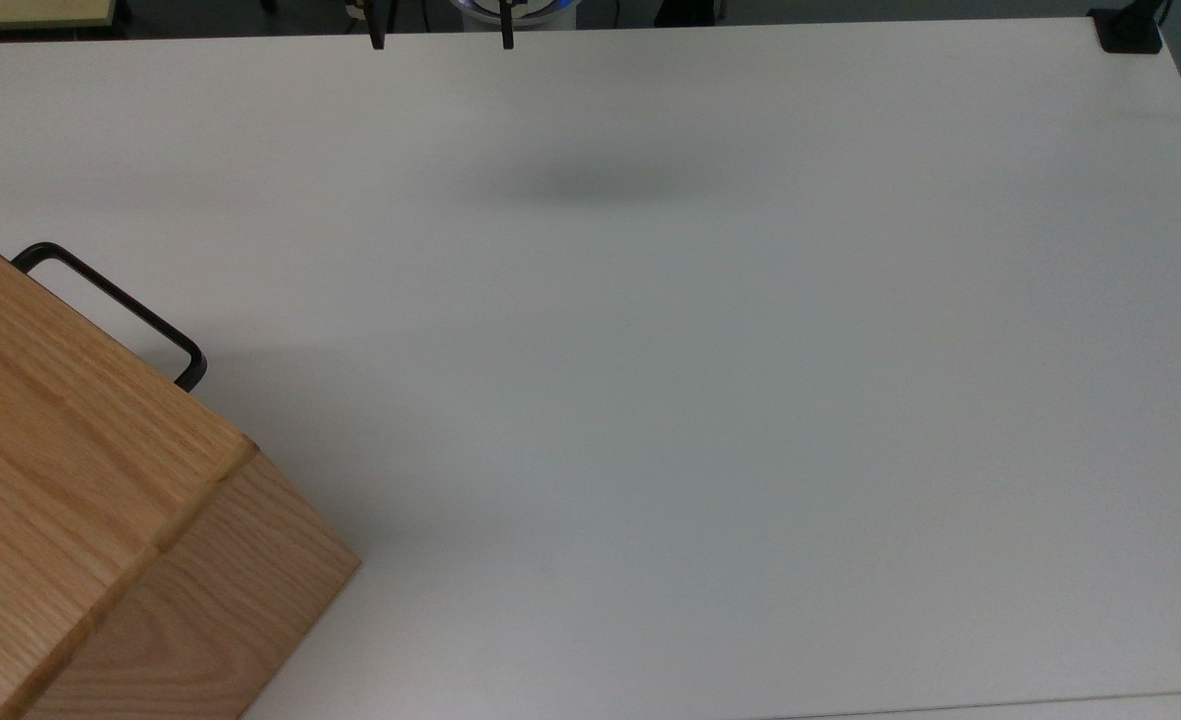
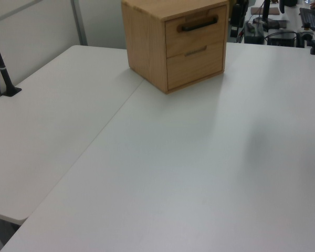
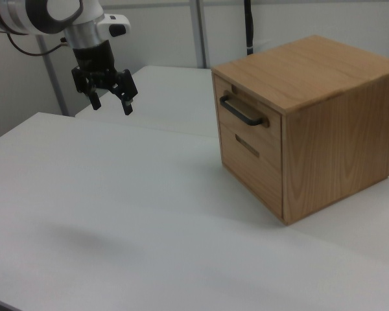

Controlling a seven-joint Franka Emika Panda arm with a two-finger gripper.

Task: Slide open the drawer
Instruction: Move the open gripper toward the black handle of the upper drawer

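The drawer (image 3: 236, 124) is the upper one of two in an oak cabinet (image 3: 324, 123). Its front sits flush with the cabinet, and a black bar handle (image 3: 242, 111) runs across it. The left view shows the same drawer (image 2: 195, 32) and handle (image 2: 199, 24) at the far end of the table. From above, the handle (image 1: 115, 300) sticks out past the cabinet top (image 1: 60, 460). My gripper (image 3: 111, 105) hangs open in the air, well off to the right view's left of the cabinet, with nothing held. Its two fingertips (image 1: 378, 40) poke in at the top view's upper edge.
The cabinet stands on a white table (image 1: 710, 400). A lower drawer (image 3: 249, 159) with a small recessed pull sits under the upper one. A black post base (image 2: 9, 90) stands at the left view's left, and a black clamp (image 1: 1128, 32) at the top view's upper right corner.
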